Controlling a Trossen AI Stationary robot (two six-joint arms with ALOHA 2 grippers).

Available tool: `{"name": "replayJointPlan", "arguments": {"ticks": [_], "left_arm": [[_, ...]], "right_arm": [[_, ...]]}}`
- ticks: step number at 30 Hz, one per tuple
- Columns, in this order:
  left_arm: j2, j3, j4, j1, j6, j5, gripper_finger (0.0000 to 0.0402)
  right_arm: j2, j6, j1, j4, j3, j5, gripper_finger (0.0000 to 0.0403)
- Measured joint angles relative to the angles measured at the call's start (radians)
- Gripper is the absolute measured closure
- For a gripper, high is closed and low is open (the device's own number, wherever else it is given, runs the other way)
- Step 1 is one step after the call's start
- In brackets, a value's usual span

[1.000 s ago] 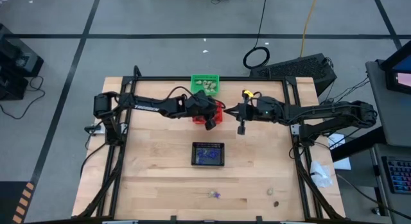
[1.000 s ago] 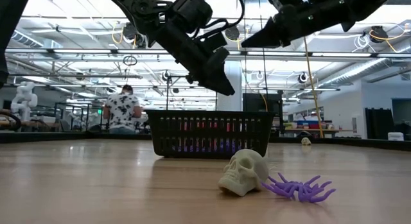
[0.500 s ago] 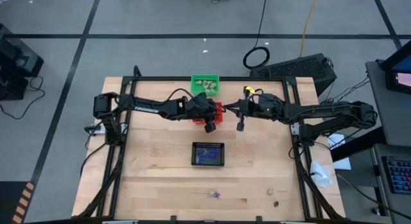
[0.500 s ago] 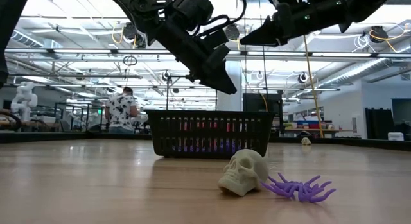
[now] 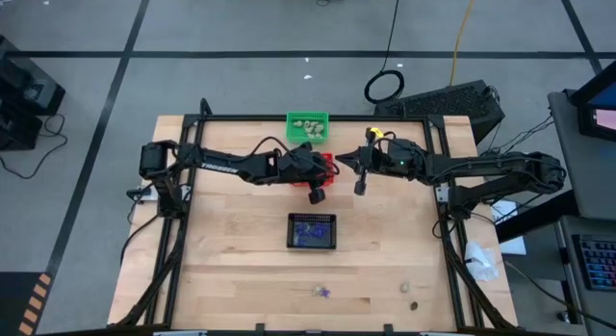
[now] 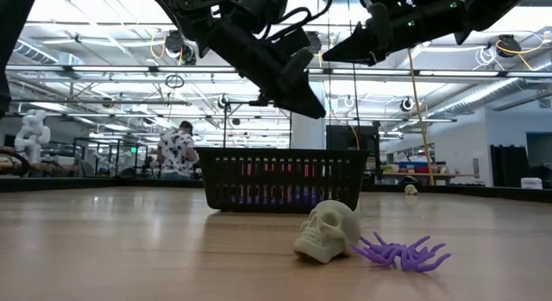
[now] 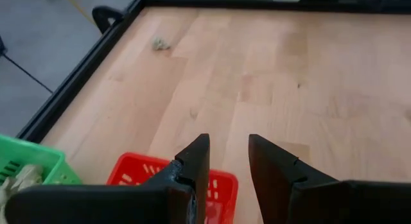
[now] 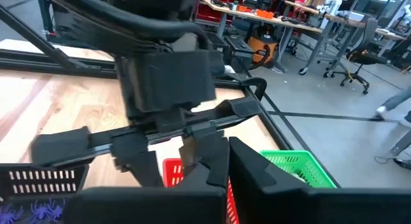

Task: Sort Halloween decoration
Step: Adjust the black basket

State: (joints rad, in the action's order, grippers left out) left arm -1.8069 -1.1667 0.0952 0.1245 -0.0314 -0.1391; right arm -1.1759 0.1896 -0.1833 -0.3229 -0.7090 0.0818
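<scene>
Wooden tabletop point(image 5: 231, 269) fills the centre of the high view, black frame around it. Two dark arms reach in from left and right and meet at upper centre.

Left pincer point(image 7: 223, 161) hangs above the red basket point(image 5: 325, 167), upper centre; fingers partly apart, a clear gap between them, nothing held. Right pincer point(image 5: 352, 162) just right of the red basket, fingers closed together, nothing visibly in them.

Black basket point(image 5: 313, 231) at centre of the frame, purple trinkets point(image 5: 310, 232) inside. Green basket point(image 5: 307, 126) at upper centre by the far edge, pale cream trinkets point(image 5: 311, 128) inside.

Loose pieces near the bottom edge: cream skull point(image 6: 326, 231) touching a purple spider point(image 6: 402, 252), low centre; two small pieces point(image 5: 409, 296) further right, one pale, one dark.

Person point(image 6: 178, 152) stands in the room behind, low view, left of centre.
</scene>
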Motion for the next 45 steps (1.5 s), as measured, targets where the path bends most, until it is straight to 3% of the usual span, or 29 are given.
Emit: {"name": "replayJointPlan", "arguments": {"ticks": [16, 24, 33, 39, 45], "left_arm": [[0.0, 0.0, 0.008, -0.088, 0.052, -0.083, 0.0312], [0.0, -0.079, -0.338, -0.216, 0.1, -0.103, 0.0395], [0.0, -0.025, -0.574, -0.357, 0.266, -0.105, 0.0401], [0.0, 0.131, -0.473, -0.447, 0.313, -0.126, 0.0401], [0.011, 0.312, -0.141, -0.5, 0.315, -0.142, 0.0402]], "right_arm": [[0.0, -0.047, 0.001, 0.045, 0.0, -0.003, 0.0403], [0.0, -0.047, 0.001, 0.087, 0.0, -0.001, 0.0403], [0.0, -0.047, 0.001, 0.091, 0.0, -0.001, 0.0403], [0.0, -0.048, 0.002, 0.114, 0.0, -0.003, 0.0403], [-0.001, -0.099, 0.004, 0.141, 0.0, -0.004, 0.0403]]}}
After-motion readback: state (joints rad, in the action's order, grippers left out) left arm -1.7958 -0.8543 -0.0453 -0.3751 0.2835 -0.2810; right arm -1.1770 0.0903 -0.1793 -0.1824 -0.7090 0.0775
